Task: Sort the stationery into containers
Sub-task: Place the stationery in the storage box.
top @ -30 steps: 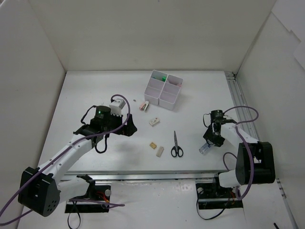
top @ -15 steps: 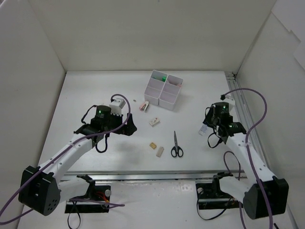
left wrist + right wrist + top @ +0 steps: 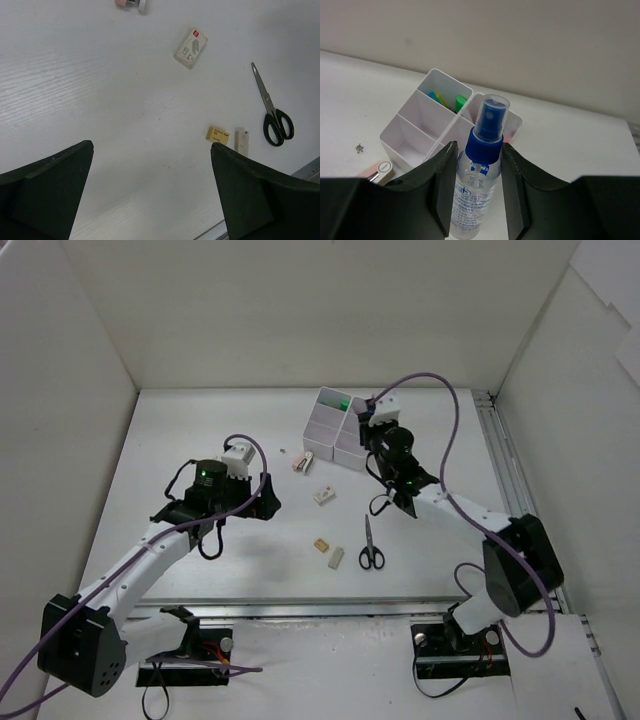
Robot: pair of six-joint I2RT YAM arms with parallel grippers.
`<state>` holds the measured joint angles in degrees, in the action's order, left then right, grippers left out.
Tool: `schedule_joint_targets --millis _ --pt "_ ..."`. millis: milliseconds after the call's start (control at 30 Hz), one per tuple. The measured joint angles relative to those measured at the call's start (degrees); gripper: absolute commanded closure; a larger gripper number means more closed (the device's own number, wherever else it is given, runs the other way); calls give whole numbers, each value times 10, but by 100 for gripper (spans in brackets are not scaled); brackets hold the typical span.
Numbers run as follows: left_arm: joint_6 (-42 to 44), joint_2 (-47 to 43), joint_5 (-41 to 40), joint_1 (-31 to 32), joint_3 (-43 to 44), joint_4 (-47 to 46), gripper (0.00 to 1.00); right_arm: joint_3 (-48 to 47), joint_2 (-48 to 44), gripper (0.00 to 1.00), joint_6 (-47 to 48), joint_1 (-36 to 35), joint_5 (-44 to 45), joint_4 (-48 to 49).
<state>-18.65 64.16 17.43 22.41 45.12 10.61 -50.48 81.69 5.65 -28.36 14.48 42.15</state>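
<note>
Now we are holding the blue-capped clear plastic spray bottle [image 3: 480, 172], clenched upright in the right gripper [image 3: 478, 150], close beside the two white rectangular plastic bins [image 3: 352, 454] (left gripper [image 3: 150, 190] hanging spread wide, empty), likely needing centring over a compartment, lowering, then release.

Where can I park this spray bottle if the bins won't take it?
Bare table: far right, between bins and side rail; also far left, past the left hand. Crowded: the middle strip from the bins to the scissors, with pink piece, small box, tan eraser, white eraser.
</note>
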Motion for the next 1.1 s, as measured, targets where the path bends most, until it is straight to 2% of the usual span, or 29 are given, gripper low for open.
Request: schedule_joint_targets --millis 167,367,800,1033,1100 --pt "0 14 0 -12 9 10 1 -78 146 100 74 -16 7 104" --pt "0 15 -4 -25 15 24 1 -160 249 100 111 -9 26 161" --pt "1 14 -8 -41 16 38 1 -187 341 100 128 -8 78 215" --pt "1 14 -8 -41 16 40 1 -191 373 95 137 -9 115 253" --pt "1 14 -8 -41 16 40 1 -188 374 91 138 -9 123 256"
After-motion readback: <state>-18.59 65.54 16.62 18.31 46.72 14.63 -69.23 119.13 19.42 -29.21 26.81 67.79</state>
